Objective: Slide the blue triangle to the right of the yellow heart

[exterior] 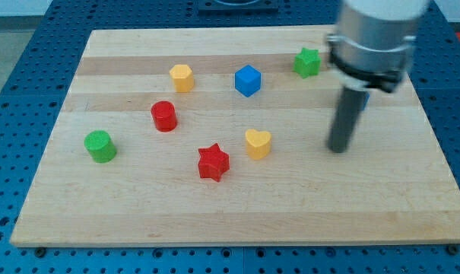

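Observation:
The yellow heart (258, 143) lies near the middle of the wooden board (237, 221). My tip (337, 150) rests on the board to the right of the heart, about a hundred pixels away and touching no block. A small sliver of blue (367, 94) shows at the right edge of the rod, just under the arm's housing. The rest of it is hidden and I cannot make out its shape. No blue triangle shows plainly.
A blue cube (247, 80) and a yellow hexagonal block (182, 78) lie toward the view's top. A green star (307, 62) is at the top right, a red cylinder (163, 116) and a green cylinder (100, 146) at the left, and a red star (213, 162) beside the heart.

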Available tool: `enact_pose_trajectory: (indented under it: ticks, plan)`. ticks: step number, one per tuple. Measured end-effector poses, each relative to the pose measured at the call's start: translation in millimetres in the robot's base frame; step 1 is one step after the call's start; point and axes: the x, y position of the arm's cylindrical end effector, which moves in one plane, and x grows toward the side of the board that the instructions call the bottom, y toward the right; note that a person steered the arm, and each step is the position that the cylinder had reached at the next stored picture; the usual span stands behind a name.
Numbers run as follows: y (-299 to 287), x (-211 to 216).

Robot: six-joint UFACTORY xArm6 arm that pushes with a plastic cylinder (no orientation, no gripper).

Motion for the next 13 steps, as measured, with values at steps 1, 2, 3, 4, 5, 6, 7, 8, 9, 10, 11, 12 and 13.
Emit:
enact_pose_trajectory:
  ticks: [1,2,3,4,5,6,7,8,9,10,11,12,13]
  plan:
    - [78,-32]
    - [118,-90]
    - [98,-136]
    - [30,-112]
    - [-20,-62]
    - [-40,-45]
    - [-39,-48]
    - [-93,-26]
    - [-105,-10]
    - [-61,-10]
    - [-19,11]
    - [-39,44]
    - [-70,49]
